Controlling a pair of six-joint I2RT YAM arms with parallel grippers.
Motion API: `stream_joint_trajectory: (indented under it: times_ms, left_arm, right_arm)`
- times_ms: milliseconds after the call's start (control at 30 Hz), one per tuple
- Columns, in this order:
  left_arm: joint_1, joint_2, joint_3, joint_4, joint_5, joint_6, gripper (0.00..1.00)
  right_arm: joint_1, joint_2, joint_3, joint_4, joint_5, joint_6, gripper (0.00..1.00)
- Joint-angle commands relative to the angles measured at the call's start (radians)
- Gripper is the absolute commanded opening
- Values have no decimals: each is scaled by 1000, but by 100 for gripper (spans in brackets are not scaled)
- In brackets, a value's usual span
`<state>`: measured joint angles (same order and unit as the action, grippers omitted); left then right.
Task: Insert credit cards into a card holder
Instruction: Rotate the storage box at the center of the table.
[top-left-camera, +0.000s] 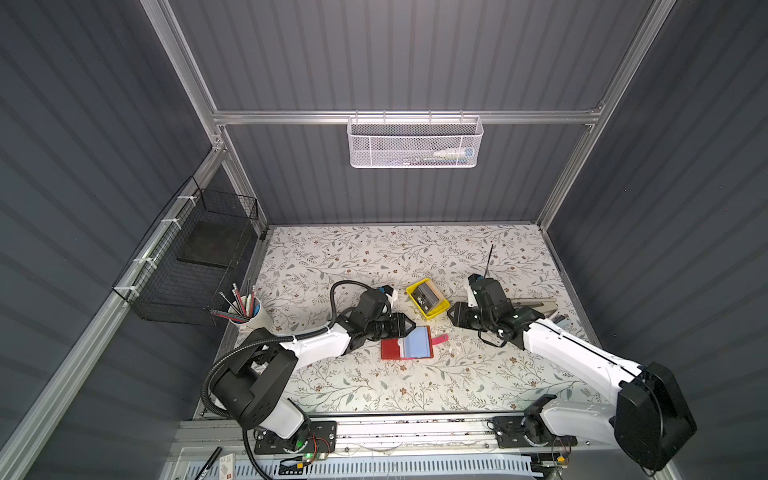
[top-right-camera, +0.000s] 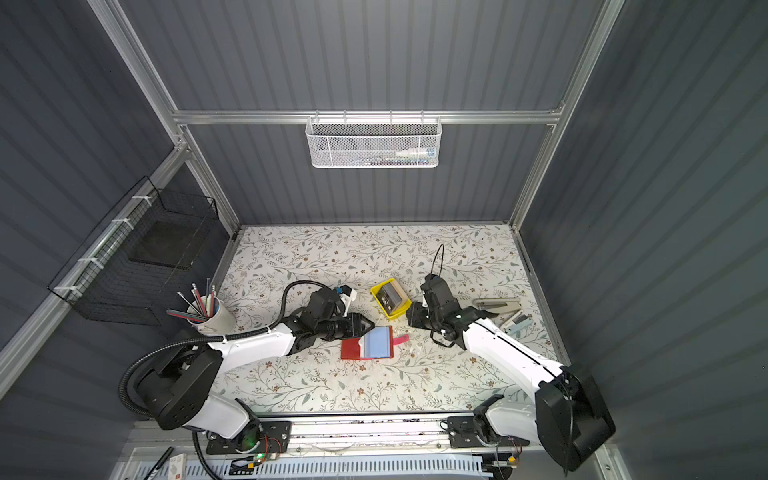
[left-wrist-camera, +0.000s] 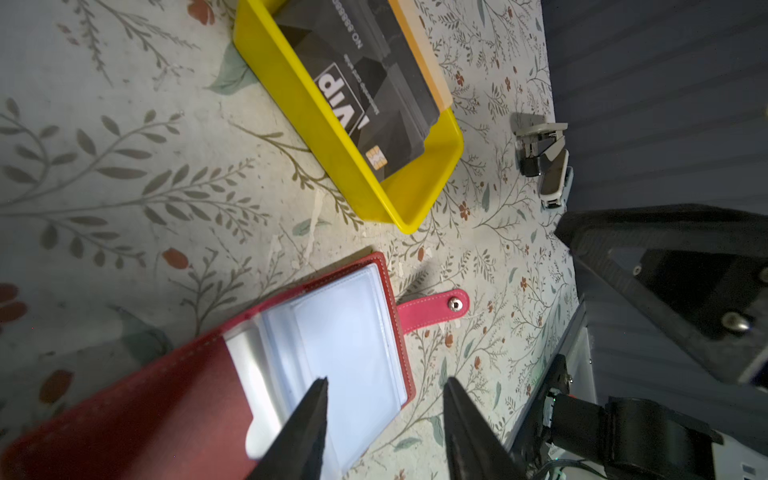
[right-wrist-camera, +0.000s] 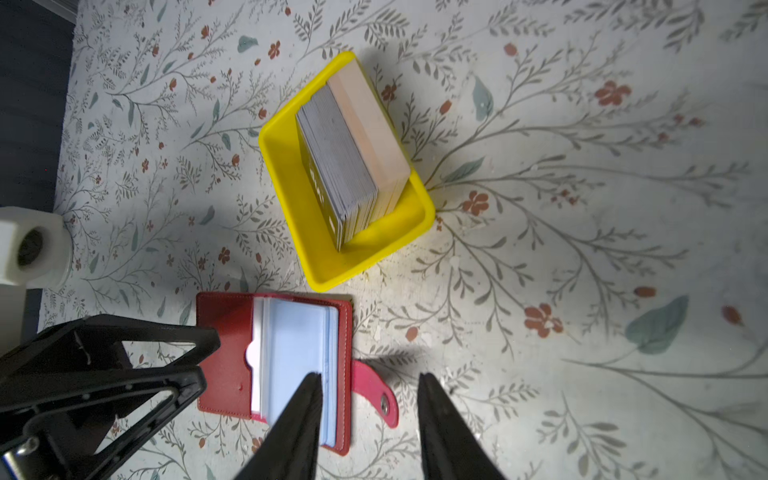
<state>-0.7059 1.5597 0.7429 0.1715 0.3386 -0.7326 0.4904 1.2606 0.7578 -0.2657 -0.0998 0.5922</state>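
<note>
The red card holder (top-left-camera: 392, 350) (top-right-camera: 353, 348) lies open on the floral table, its bluish clear sleeves up and its pink snap strap (left-wrist-camera: 432, 309) (right-wrist-camera: 374, 390) out to one side. The credit cards (top-left-camera: 427, 297) (top-right-camera: 390, 296), dark with "Vip" lettering, stand as a stack (left-wrist-camera: 374, 91) (right-wrist-camera: 340, 166) in a yellow tray (top-left-camera: 438, 312) (right-wrist-camera: 365, 257). My left gripper (top-left-camera: 406, 325) (left-wrist-camera: 386, 380) hovers open over the holder's (left-wrist-camera: 166, 407) sleeve edge. The right gripper (top-left-camera: 454, 315) (right-wrist-camera: 370, 376) hangs open above the strap side of the holder (right-wrist-camera: 224, 353). Neither holds anything.
A stapler (top-left-camera: 540, 303) (left-wrist-camera: 544, 158) lies by the right wall behind the right arm. A white cup of pencils (top-left-camera: 253, 316) stands at the left edge. A black wire basket (top-left-camera: 199, 257) hangs on the left wall, and a white mesh basket (top-left-camera: 415, 143) on the back rail.
</note>
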Motion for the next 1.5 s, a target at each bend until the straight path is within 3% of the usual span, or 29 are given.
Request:
stream_joint_trajectory:
  times_ms: [0,367,600,1033,1467]
  left_arm:
    - [19,61,66,-59,29,41,46]
    - [22,250,266,-179,37,115,42]
    - [23,307,367,-241,32,141,42]
    - [25,316,388,-225,17,137,43]
    - [38,339,389,-217,-2,137,42]
  right_arm:
    - [-55,51,47,-31,-71,-63,43]
    - [-141,180,142,-51,-98,-165,54]
    - [-206,277,189,-22,-209,-167,57]
    - [-219,405,258,4,-290,-181,62]
    - [-195,393,239,29,-356,-175,61]
